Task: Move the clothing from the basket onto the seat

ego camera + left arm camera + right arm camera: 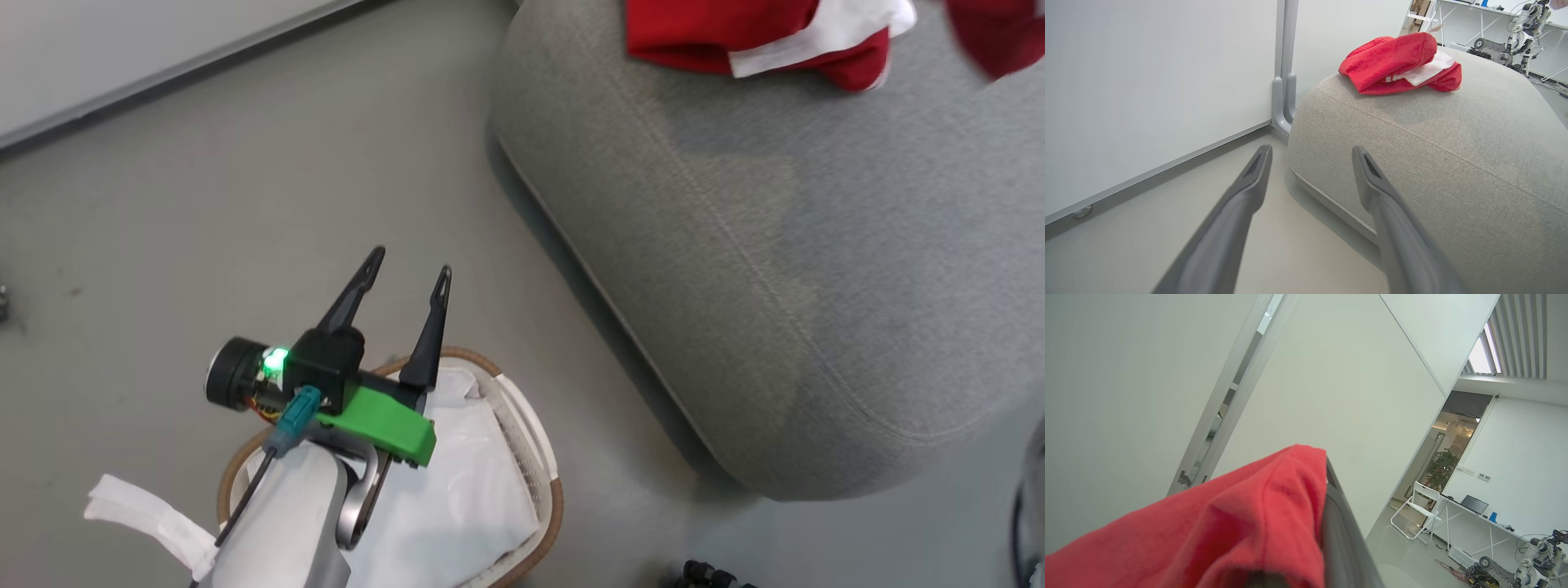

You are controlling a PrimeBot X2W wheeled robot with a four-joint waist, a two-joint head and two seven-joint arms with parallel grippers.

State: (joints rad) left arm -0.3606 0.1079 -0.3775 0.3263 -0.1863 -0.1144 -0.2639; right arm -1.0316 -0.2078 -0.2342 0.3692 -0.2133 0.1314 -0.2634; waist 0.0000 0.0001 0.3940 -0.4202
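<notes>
1. The left gripper hangs just above the basket, fingers apart and empty. White liner cloth shows inside the basket.
2. The right gripper is clamped on a red shirt held up in the air; the cloth hides one finger.
3. A second red shirt, white-trimmed, lies crumpled on the far part of the grey seat, well apart from the basket.

On seat: clothing. On floor, left of seat: basket, under left claw.
</notes>
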